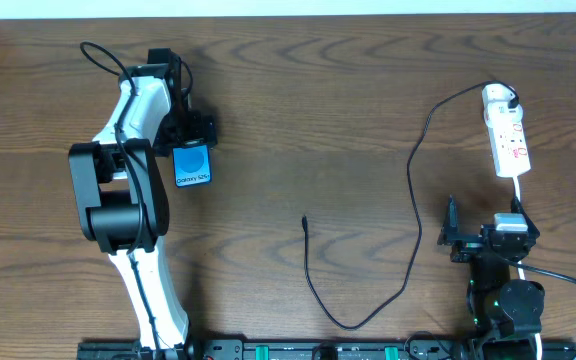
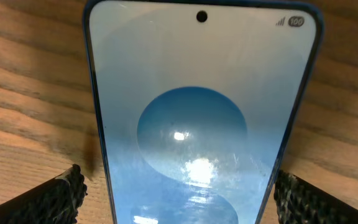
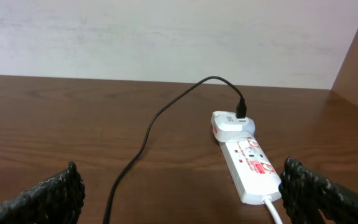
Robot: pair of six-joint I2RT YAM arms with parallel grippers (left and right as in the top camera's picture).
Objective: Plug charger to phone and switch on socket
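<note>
The phone lies toward the left rear corner of the table, and our left gripper straddles it, fingers apart beside its edges, likely to steady it. Our right gripper, front right, gapes empty facing the socket. The charger tip lies loose mid-table, probably our next pickup.

Seen from overhead, the far end of the phone is hidden under the left gripper; the left wrist view cuts off its near end. The socket switches are too small to read — on or off, unclear. The charger leaves the right wrist view at the bottom edge.
</note>
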